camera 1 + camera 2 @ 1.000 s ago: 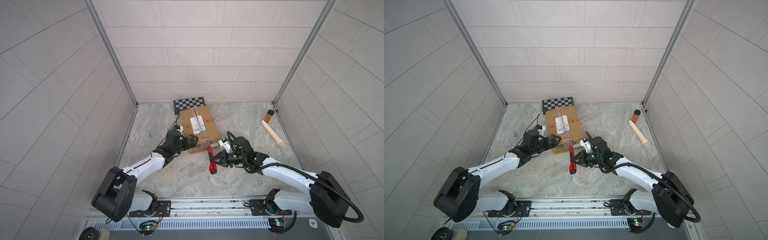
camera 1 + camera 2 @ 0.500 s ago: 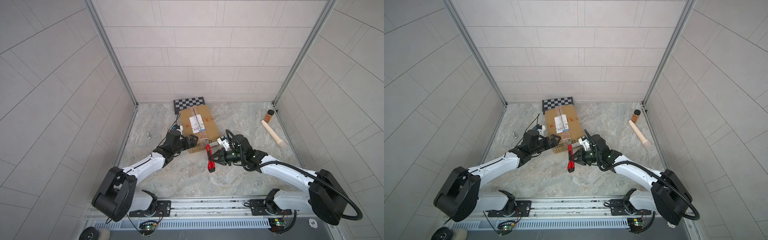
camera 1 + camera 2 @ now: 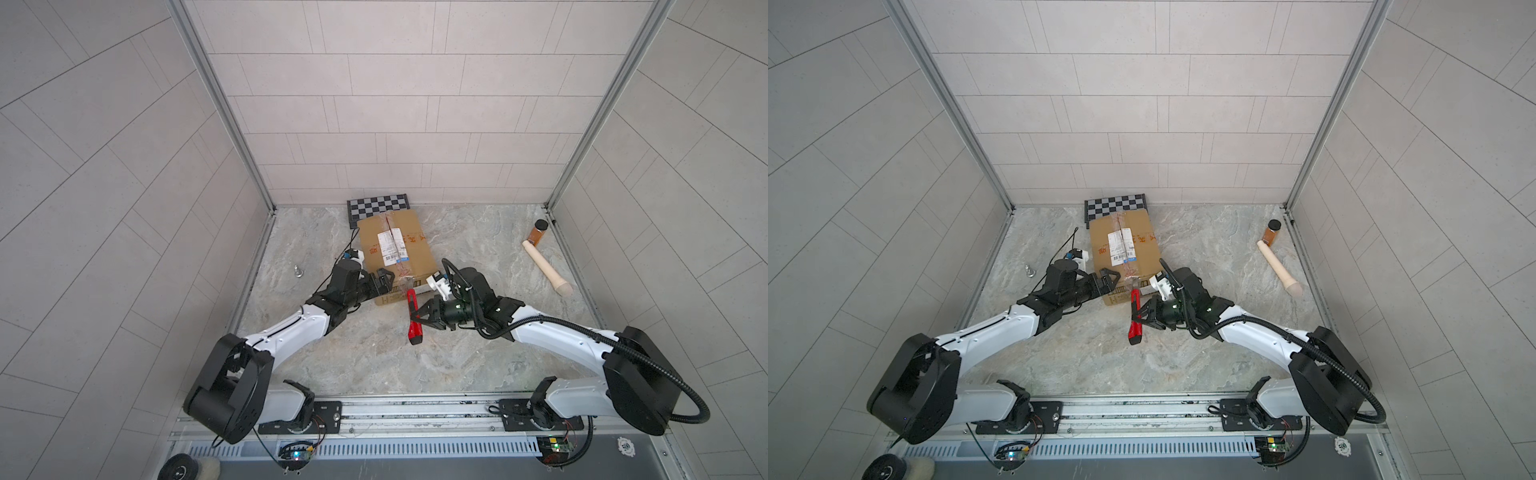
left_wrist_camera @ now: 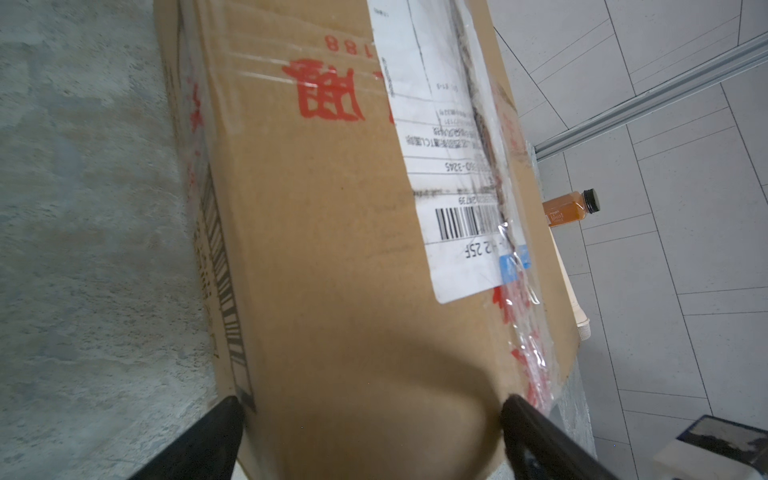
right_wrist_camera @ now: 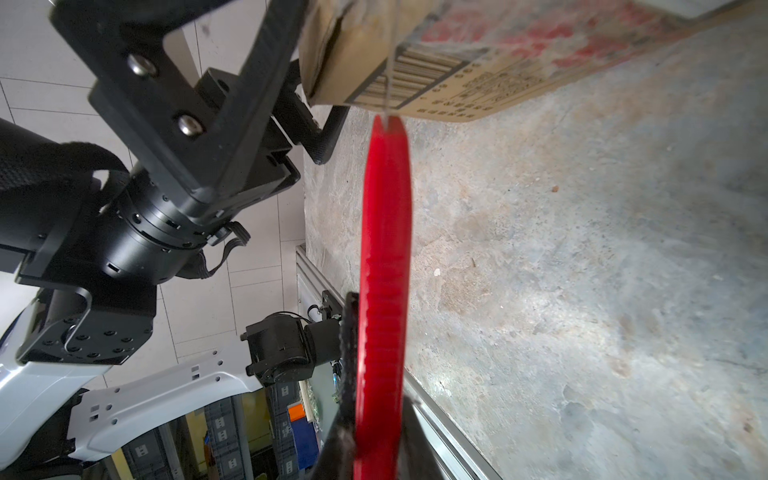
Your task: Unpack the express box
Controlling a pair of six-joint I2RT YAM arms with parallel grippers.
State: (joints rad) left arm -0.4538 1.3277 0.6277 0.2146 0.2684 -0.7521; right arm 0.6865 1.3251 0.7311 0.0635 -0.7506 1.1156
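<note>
The express box, a brown carton with a white label and clear tape, lies on the floor near the back wall. My left gripper is open, and its black fingers straddle the box's near left corner. My right gripper is shut on a red utility knife. The knife points at the box's near face, and its thin blade lies against the taped seam there.
A black-and-white checkered board lies behind the box. A brown bottle and a wooden rolling pin lie at the right wall. A small metal piece sits at the left wall. Tiled walls close three sides.
My right gripper has carried the red knife slightly left and towards the box's near face. The left arm has hardly moved, but the box has shifted slightly back and left.
</note>
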